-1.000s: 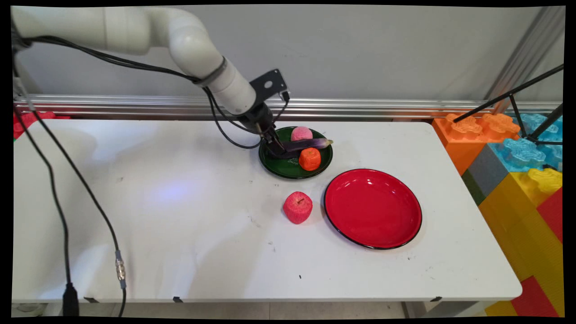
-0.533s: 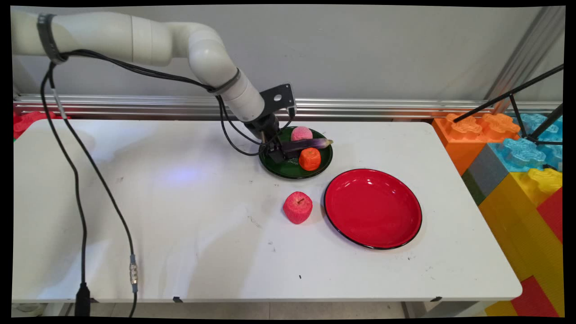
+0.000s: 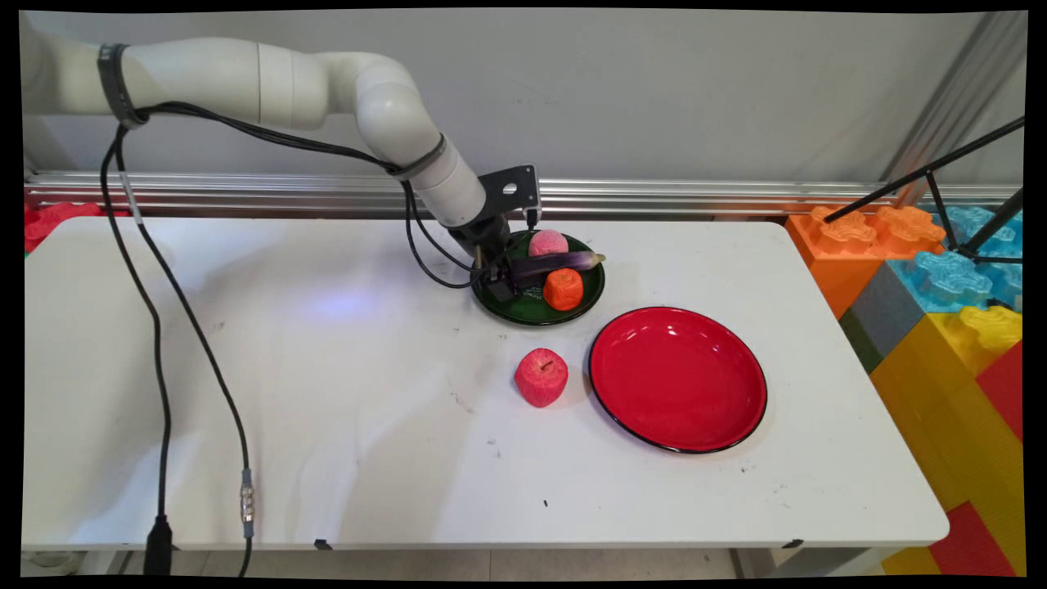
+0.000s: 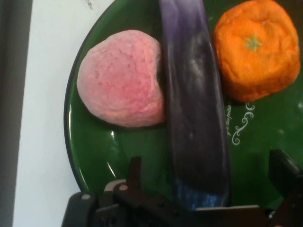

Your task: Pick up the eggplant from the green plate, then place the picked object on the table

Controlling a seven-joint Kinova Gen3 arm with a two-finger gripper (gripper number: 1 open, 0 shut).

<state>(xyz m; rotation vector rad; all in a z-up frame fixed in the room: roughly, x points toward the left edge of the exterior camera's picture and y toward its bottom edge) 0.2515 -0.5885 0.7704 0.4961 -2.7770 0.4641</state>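
Observation:
A dark green plate [image 3: 532, 312] [image 4: 94, 156] at the table's far middle holds a purple eggplant [image 3: 564, 262] [image 4: 196, 118], a pink peach [image 3: 548, 242] [image 4: 120, 78] and an orange tangerine [image 3: 563, 289] [image 4: 255, 49]. My gripper [image 3: 505, 283] [image 4: 208, 170] is down over the plate's left part, at the eggplant's thick end. It is open. In the hand view one finger stands on each side of the eggplant with a gap on both sides. The peach lies on one side of the eggplant and the tangerine on the other.
A red apple [image 3: 541, 376] stands on the white table [image 3: 327, 409] in front of the green plate. Right of it lies a large red plate [image 3: 677, 378]. Big coloured blocks [image 3: 941, 311] and a black tripod leg [image 3: 924, 176] flank the table's right end.
The wrist has swung right and come lower over the green plate, with the gripper settling around the eggplant's thick end. The fruits and plates have not moved.

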